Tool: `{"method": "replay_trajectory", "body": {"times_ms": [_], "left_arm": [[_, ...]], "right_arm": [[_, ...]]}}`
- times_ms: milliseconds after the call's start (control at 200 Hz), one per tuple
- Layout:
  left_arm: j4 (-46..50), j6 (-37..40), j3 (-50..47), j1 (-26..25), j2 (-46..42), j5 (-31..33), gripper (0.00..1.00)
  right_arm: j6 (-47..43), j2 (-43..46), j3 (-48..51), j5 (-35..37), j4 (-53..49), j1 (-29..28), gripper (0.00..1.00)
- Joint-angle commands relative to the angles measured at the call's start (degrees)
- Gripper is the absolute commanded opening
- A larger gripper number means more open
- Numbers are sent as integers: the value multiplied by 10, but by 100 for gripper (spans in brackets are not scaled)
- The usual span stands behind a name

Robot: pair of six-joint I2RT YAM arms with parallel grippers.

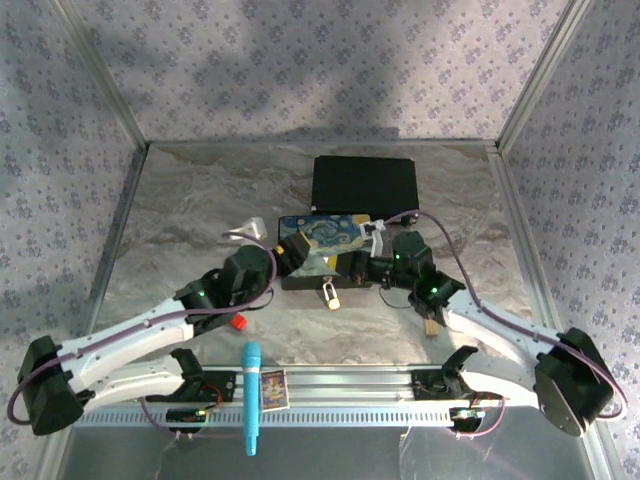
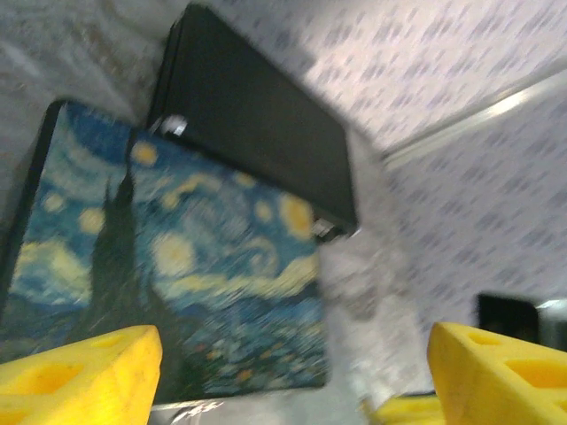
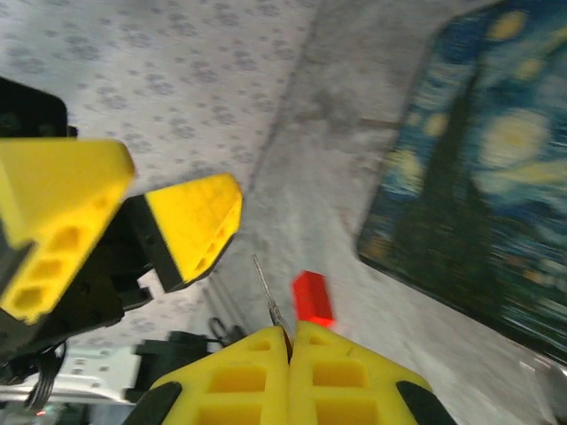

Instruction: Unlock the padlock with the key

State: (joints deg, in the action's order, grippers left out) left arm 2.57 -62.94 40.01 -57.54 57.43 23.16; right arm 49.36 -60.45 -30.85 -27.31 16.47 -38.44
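Closed on the thin key (image 3: 265, 290), our right gripper (image 3: 289, 335) faces our wide-open left gripper (image 2: 297, 359); we see a red block (image 1: 331, 295) between them, bare tabletop (image 1: 190, 200) beyond.

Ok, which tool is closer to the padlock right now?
Right. The right tool, pinching the key, is just beyond and right of the padlock; the left tool is farther away, over the painted box's left end.

Painted starry-night box (image 2: 177, 266) lies at left, blurred. Black case (image 2: 257, 115) sits just beyond its far edge. Left gripper (image 2: 292, 381): yellow fingers (image 2: 80, 372) spread wide at bottom corners. Grey marbled table (image 2: 354, 292) at right, patterned wall (image 2: 461, 177) behind.
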Motion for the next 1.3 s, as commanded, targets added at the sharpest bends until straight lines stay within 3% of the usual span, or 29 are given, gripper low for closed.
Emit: {"method": "replay_trajectory", "body": {"times_ms": [0,365,645,909,1294], "left_arm": [[44,5,10,-24,41,2,73],[-108,-34,-29,-87,192,-38,65],[-57,-71,14,-109,289,-23,64],[-98,-55,9,-108,335,-3,63],[-98,-61,32,-103,385,-11,45]], "right_arm": [[-65,34,13,47,-159,15,0],[-96,127,56,108,-277,21,0],[-84,176,95,125,-299,22,0],[-67,207,126,126,-292,20,0],[-48,219,157,125,-272,17,0]]}}
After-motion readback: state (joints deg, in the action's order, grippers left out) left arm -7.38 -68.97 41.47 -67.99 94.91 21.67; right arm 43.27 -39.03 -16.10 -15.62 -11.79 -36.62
